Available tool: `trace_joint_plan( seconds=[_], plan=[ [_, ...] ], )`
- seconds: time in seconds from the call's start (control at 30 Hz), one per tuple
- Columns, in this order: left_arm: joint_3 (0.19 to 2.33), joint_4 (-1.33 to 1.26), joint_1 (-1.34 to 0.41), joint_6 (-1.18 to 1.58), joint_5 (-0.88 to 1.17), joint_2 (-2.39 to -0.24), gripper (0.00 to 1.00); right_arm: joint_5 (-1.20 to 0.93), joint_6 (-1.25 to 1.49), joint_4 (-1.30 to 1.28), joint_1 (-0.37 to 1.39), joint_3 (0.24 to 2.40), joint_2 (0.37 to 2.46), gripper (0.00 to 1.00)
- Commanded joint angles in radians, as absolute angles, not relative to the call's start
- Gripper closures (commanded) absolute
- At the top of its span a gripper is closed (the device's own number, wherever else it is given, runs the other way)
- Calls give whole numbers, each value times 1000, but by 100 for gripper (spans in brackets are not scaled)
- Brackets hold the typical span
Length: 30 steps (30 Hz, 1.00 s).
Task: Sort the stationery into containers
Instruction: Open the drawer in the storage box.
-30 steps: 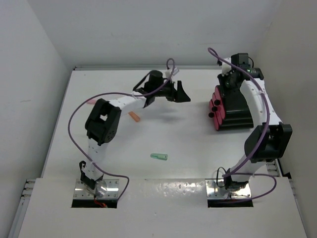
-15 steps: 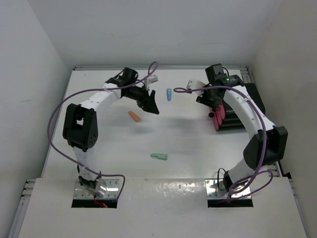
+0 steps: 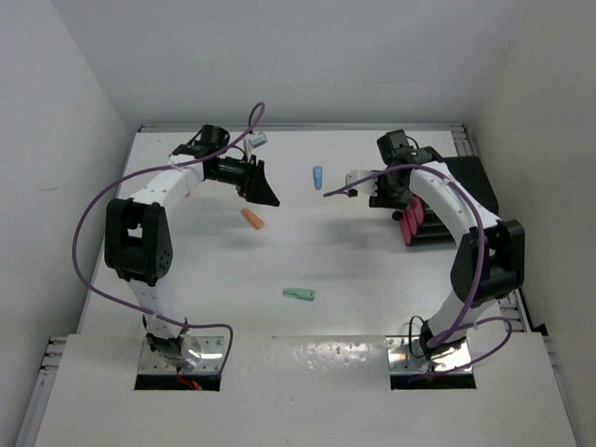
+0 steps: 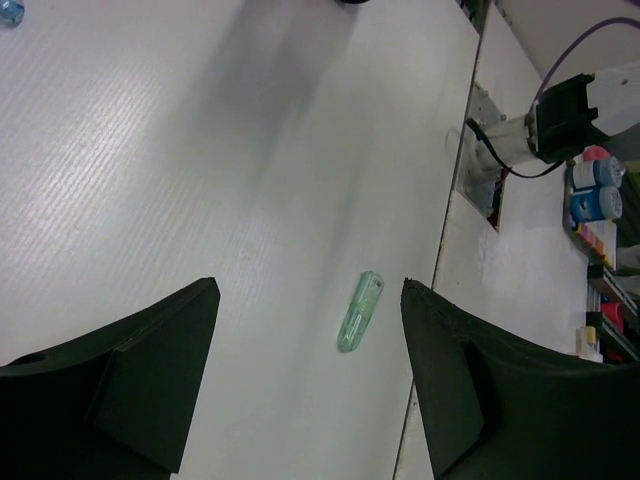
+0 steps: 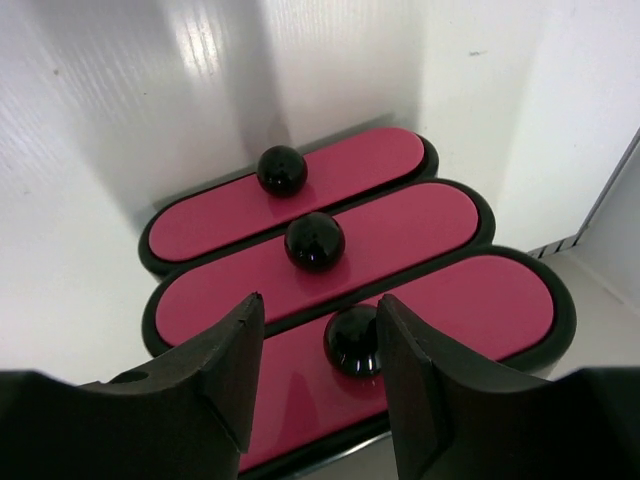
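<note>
The containers are three magenta-red drawers [image 5: 400, 235] with round black knobs, stacked in a black box [image 3: 458, 200] at the right. My right gripper [image 5: 320, 300] is open in front of them, and the nearest knob [image 5: 352, 340] sits between its fingers, close to the right one. My left gripper [image 3: 262, 188] is open and empty, held above the table at the back left. An orange piece [image 3: 252, 219] lies just in front of it. A blue piece [image 3: 318, 177] lies mid-back. A mint piece [image 4: 360, 311] lies at the table's front middle, also seen in the top view [image 3: 299, 294].
Purple cables loop off both arms. White walls close in the table on three sides. The table's near edge and the right arm's base plate [image 4: 500, 150] show in the left wrist view, with coloured odds and ends [image 4: 597, 190] beyond the edge.
My left gripper has swung left, away from the middle, and the blue piece shows where it was. My right gripper has turned and come down by the drawer fronts.
</note>
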<state>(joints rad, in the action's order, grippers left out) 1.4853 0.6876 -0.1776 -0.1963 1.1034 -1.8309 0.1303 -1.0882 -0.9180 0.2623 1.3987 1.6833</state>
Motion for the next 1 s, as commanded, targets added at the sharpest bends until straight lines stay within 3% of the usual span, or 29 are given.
trace_joint_plan(
  seconds=[0.0, 0.63, 0.83, 0.97],
  plan=[
    [1479, 652, -157, -192, 1177, -1809, 21, 163, -1175, -881, 253, 1376, 1675, 52],
    [1473, 632, -140, -170, 1186, -1827, 20, 183, -1298, -821, 202, 1374, 1678, 56],
    [1476, 627, -130, -164, 1195, -1839, 20, 152, -1298, -821, 204, 1359, 1663, 73],
    [1479, 626, -127, -163, 1195, -1841, 20, 130, -1269, -810, 233, 1361, 1652, 92]
  ],
)
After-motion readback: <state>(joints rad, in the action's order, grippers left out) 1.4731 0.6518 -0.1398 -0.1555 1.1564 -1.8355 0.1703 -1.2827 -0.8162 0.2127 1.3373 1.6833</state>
